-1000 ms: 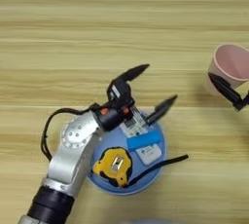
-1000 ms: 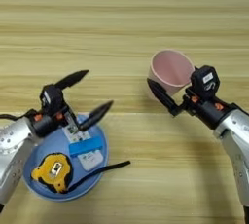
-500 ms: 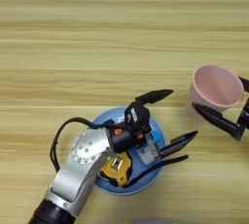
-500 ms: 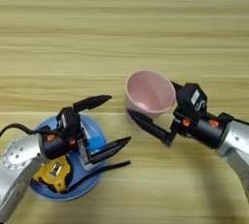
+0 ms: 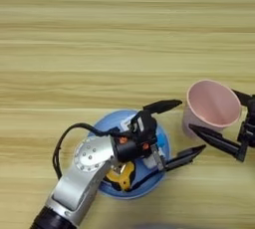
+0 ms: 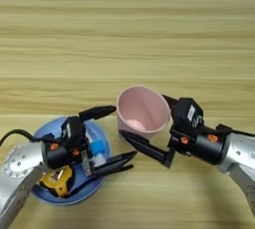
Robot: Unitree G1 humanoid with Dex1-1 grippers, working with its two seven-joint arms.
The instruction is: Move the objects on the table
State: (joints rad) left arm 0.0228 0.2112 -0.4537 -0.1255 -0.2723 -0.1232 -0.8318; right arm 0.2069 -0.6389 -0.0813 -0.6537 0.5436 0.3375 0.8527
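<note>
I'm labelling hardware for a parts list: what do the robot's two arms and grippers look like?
Both arms have silver-grey metal shells with black wrist housings bearing small orange marks. The left arm shows a round plate with holes and a looping black cable. Left gripper and right gripper each have two long, tapered black fingers.

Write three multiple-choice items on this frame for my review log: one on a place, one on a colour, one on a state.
1. Where does the tape measure lie?
A. in the blue plate
B. inside the pink cup
C. on bare table

2. What colour is the cup that the right gripper holds?
A. white
B. pale pink
C. green

3. How do the left gripper's fingers stand?
A. shut on the tape measure
B. spread open over the plate
C. shut on the cup

Answers: 1 A, its yellow-black body sits inside the plate's rim. 2 B, wall and inside are pale pink, with one black finger on each side. 3 B, a wide gap lies between the two fingers, which hold nothing.
</note>
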